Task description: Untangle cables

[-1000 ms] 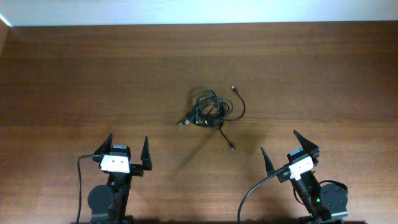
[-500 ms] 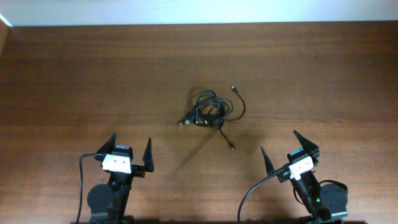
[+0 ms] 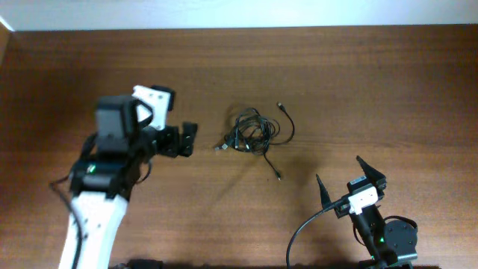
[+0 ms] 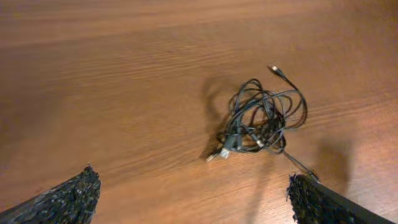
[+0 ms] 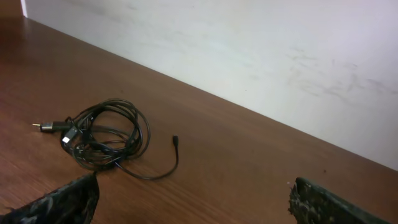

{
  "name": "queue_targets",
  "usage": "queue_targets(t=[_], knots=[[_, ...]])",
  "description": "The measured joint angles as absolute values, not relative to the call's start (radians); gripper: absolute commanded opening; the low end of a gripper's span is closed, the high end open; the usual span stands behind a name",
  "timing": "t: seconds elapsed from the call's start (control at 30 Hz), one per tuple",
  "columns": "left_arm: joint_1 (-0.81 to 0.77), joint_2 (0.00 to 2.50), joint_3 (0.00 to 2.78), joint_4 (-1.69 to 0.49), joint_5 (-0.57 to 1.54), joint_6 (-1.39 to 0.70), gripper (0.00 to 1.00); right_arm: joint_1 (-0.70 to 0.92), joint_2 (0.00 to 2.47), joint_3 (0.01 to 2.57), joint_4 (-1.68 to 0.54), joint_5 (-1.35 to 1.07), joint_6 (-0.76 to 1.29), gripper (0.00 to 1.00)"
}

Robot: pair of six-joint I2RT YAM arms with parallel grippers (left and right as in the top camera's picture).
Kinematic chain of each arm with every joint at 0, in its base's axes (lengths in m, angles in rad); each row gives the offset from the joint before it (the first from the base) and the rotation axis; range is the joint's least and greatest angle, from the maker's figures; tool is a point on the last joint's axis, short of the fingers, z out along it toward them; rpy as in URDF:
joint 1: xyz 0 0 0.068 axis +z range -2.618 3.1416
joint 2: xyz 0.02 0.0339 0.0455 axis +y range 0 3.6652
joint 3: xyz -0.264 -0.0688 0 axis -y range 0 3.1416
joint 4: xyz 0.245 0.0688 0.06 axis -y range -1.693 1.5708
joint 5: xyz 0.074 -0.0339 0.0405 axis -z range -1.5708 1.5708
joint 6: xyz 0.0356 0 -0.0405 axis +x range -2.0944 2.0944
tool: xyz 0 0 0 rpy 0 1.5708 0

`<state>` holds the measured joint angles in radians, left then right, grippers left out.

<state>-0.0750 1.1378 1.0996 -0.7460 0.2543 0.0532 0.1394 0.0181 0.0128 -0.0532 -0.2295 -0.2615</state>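
The cables (image 3: 252,134) lie as one tangled bundle of thin black cords near the middle of the wooden table, with plug ends sticking out to the left, upper right and lower right. My left gripper (image 3: 190,140) is open and empty, raised just left of the bundle. In the left wrist view the cables (image 4: 258,121) lie ahead and to the right of the open jaws (image 4: 193,190). My right gripper (image 3: 337,169) is open and empty at the front right, well away from the bundle. In the right wrist view the cables (image 5: 102,140) lie far left, beyond the open jaws (image 5: 196,190).
A white wall (image 5: 249,56) runs along the table's far edge (image 3: 239,28). The right arm's thick black cable (image 3: 299,230) loops beside its base at the front right. The left arm (image 3: 93,209) stretches diagonally over the front left of the table.
The left arm has swung up from its rest pose at the front left and reached forward, bringing its open gripper close to the bundle's left side. The right arm and the cables have not moved.
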Motion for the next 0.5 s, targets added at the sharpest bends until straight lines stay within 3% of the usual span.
queue_targets(t=[0.13, 0.2, 0.33, 0.5], knots=[[-0.165, 1.346, 1.132, -0.638, 0.293, 0.053, 0.95, 0.139, 0.018, 0.014, -0.014, -0.395, -0.234, 0.99], [-0.165, 1.394, 1.135, -0.613, 0.323, 0.054, 0.94, 0.139, 0.024, 0.086, -0.122, -0.441, -0.167, 0.99], [-0.247, 1.411, 1.172, -0.624, 0.224, 0.042, 0.91, 0.139, 0.238, 0.515, -0.379, -0.471, -0.138, 0.99], [-0.329, 1.519, 1.314, -0.661, 0.162, 0.053, 0.89, 0.138, 0.858, 1.224, -0.910, -0.474, -0.216, 0.99]])
